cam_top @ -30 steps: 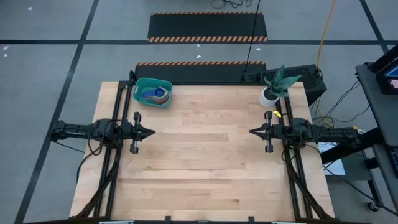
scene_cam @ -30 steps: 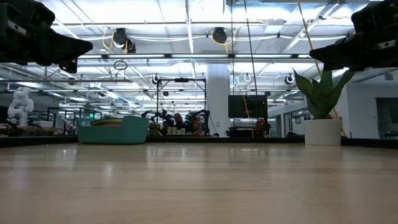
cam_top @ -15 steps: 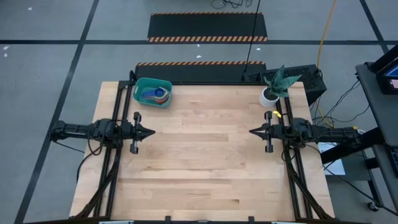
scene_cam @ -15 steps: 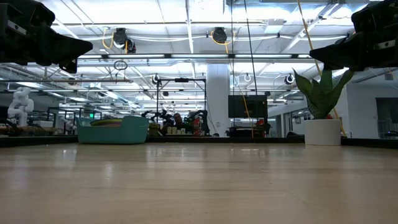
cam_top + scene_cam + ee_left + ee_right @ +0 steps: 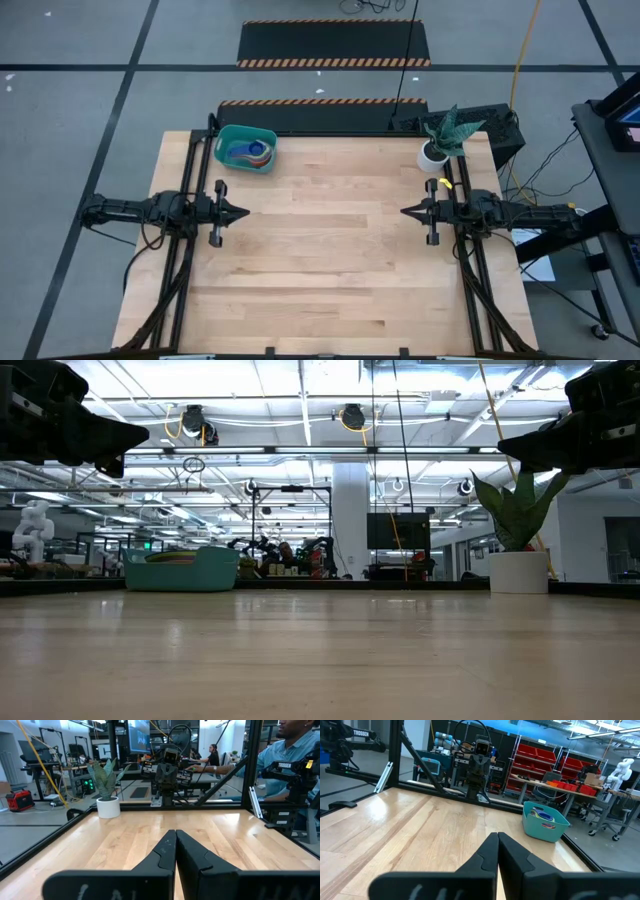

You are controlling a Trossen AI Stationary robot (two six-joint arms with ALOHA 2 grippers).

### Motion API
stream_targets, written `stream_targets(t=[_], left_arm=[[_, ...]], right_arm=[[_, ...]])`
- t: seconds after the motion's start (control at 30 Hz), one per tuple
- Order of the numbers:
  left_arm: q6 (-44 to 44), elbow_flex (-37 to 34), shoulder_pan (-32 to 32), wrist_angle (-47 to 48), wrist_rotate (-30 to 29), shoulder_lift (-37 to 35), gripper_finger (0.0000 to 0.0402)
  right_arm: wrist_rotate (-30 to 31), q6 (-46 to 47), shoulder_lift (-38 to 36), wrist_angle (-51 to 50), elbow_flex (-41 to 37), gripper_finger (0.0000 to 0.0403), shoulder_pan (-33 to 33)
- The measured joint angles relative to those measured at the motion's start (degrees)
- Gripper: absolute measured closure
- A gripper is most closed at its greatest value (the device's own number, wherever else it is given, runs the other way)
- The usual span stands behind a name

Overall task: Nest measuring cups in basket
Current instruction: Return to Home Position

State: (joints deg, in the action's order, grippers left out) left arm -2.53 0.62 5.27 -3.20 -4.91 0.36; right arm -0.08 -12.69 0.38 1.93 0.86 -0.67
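The left gripper (image 5: 244,212) and right gripper (image 5: 404,212) each have their fingers pressed together on nothing. They are raised over opposite sides of the table (image 5: 320,270) and point at each other, a parked pose suggesting the work is finished. Beyond the left gripper, at the far corner, the basket (image 5: 224,134) holds the measuring cups (image 5: 250,152); their count and how neatly they nest is too small to tell.

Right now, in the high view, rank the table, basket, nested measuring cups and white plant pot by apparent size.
1. table
2. basket
3. measuring cups and plant pot: about alike; leaves hide part of the pot, so unranked.
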Motion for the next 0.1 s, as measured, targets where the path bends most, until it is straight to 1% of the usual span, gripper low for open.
stream_targets(t=[0.1], left_arm=[[-0.01, 0.00, -0.01, 0.00, -0.01, 0.00, 0.0392]], right_arm=[[0.00, 0.00, 0.02, -0.01, 0.00, 0.0403, -0.01]])
